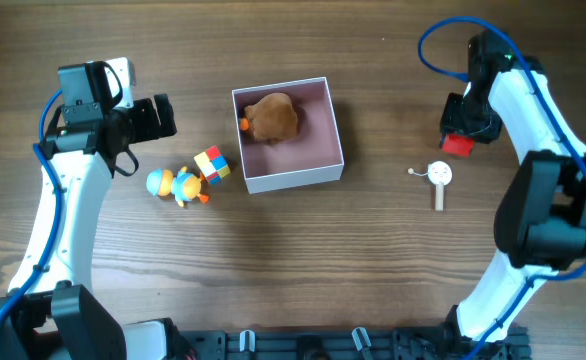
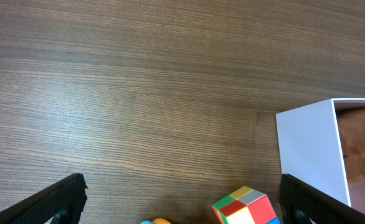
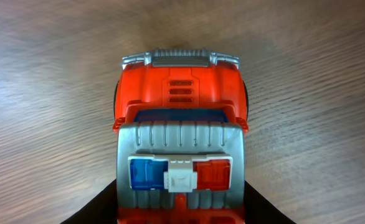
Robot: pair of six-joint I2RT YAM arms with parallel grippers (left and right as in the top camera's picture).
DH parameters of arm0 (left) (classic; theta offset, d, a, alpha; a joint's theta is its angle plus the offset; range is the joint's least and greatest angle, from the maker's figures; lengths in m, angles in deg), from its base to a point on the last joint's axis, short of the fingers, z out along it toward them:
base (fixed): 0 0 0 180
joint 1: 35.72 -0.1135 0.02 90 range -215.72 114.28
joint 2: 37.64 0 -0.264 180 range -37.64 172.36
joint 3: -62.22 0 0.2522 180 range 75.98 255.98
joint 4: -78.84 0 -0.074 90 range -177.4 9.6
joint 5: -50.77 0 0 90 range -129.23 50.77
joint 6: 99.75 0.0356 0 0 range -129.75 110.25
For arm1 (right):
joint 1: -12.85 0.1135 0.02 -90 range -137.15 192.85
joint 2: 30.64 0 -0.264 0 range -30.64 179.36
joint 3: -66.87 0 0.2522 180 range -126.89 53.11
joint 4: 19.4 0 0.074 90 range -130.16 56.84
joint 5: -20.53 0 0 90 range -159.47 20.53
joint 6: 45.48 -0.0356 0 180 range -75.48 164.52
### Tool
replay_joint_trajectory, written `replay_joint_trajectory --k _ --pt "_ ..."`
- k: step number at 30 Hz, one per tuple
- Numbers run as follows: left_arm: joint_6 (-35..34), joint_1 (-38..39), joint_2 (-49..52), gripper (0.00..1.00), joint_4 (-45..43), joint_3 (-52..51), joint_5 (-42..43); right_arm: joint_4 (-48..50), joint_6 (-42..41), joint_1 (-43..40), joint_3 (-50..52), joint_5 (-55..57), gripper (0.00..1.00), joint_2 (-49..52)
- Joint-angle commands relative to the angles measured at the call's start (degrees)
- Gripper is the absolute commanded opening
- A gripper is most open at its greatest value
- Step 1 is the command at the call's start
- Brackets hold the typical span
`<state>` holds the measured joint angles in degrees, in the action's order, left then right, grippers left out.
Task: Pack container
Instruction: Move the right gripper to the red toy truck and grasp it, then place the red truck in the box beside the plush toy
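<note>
The container sat at the middle of the tabletop, with a brown plush toy inside. The left hand hung with its fingers spread wide, left of the container near a colour cube. Well to the right, the right hand was clamped on a red toy truck.

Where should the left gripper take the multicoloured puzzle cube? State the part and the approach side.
Come down from above with the left gripper and close on two opposite side faces of the multicoloured puzzle cube. It sits turned diagonally, so rotate the wrist to match. The white-walled pink container and the yellow-and-blue duck toy crowd its sides, so sideways approaches look blocked.
</note>
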<state>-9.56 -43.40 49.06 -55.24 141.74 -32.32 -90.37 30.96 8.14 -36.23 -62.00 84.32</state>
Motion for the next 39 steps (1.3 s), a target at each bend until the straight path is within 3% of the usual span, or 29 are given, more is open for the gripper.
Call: replay_joint_trajectory --k 1,8,15,24,29,39 --pt "1.1 -0.2 0.3 1.00 -0.2 1.1 -0.1 0.1 1.6 3.8 -2.2 -4.7 0.31 -10.6" --pt "1.1 -0.2 0.3 1.00 -0.2 1.1 -0.1 0.8 5.6 18.0 -2.7 -10.6 0.28 -24.3" --pt "1.1 -0.2 0.3 1.00 -0.2 1.1 -0.1 3.4 5.8 32.9 -2.3 -10.5 0.28 -20.0" --pt "1.1 -0.2 0.3 1.00 -0.2 1.1 -0.1 9.0 -0.9 34.6 -2.0 -11.4 0.28 -5.7" --pt "1.1 -0.2 0.3 1.00 -0.2 1.1 -0.1 14.5 -5.0 34.8 -2.0 -8.5 0.34 -4.5" --pt "1.1 -0.2 0.3 1.00 -0.2 1.1 -0.1 14.9 -4.9 34.8 -2.0 -7.3 0.34 -1.0"
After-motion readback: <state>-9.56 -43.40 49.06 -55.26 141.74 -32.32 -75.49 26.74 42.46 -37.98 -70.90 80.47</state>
